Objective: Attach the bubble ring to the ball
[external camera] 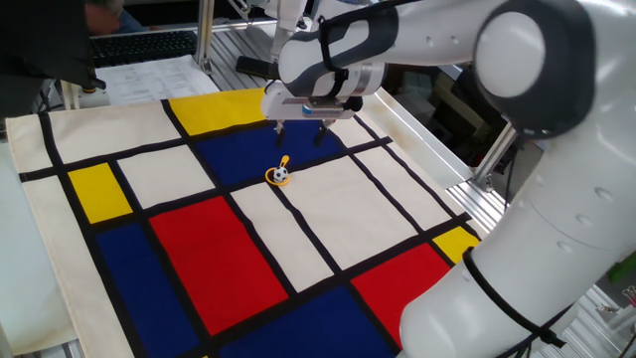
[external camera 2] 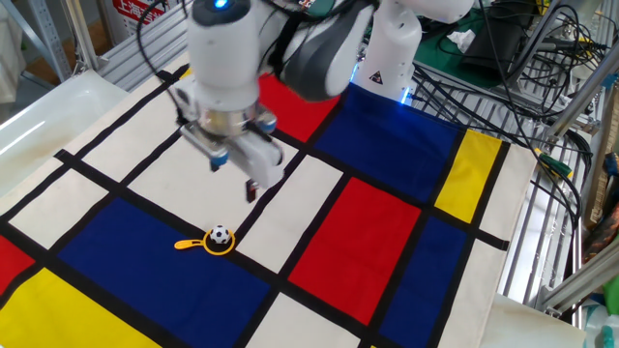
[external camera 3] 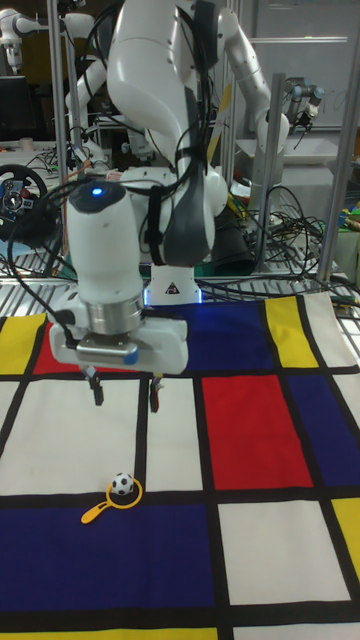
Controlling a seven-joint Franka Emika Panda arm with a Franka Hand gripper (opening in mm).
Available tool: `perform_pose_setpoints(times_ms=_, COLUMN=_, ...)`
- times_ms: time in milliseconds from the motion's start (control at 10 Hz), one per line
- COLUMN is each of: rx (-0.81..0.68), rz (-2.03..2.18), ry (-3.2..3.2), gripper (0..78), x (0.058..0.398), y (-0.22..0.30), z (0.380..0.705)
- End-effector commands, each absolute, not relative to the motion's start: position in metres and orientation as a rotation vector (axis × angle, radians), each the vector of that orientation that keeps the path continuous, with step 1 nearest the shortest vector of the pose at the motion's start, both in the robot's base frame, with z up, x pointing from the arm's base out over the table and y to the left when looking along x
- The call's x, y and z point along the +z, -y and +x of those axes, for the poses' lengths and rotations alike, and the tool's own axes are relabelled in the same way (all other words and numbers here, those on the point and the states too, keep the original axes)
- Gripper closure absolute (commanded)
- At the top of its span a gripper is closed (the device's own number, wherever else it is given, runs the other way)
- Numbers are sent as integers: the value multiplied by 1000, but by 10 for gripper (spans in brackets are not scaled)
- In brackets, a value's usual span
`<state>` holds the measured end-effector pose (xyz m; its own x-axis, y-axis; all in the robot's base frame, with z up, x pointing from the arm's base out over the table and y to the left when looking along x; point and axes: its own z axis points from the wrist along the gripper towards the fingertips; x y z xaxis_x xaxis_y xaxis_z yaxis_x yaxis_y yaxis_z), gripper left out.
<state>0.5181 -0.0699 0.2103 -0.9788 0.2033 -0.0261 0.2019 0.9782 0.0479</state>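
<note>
Covering the table is a cloth (external camera 3: 250,540) printed in red, blue, yellow and white blocks split by black lines, and it fills the lower part of every view.

Nearest the camera in the tall fixed view, low and left of centre, lies the bubble ring (external camera 3: 112,502): its orange-yellow loop sits flat on the cloth around the ball (external camera 3: 122,484), with the short handle pointing down-left. The ball rests inside the loop where a white block meets a blue one; whether it touches the rim is too small to tell. In the other fixed view the same pair sits lower left, ring (external camera 2: 203,244) around ball (external camera 2: 221,235).

Farther back, above the pair, hangs the gripper (external camera 3: 125,390), fingers spread wide apart with nothing between them, well clear of the cloth. One fixed view shows it (external camera: 299,132) at upper centre, up and slightly right of the ring (external camera: 279,174).

Behind stand metal racks and cables.

Judging by this, the joining looks done: ball seated in ring. The step in hand appears to be the retreat; the next move would only call for lifting clear without disturbing the pair.
</note>
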Motion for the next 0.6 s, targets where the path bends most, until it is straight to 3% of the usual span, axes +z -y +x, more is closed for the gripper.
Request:
perform_pose_setpoints(times_ms=100, rx=119, rz=304, ry=-3104, gripper=1, x=224, y=60, z=508)
perform_pose_setpoints(times_ms=600, rx=118, rz=297, ry=-3105, gripper=1, x=231, y=53, z=501)
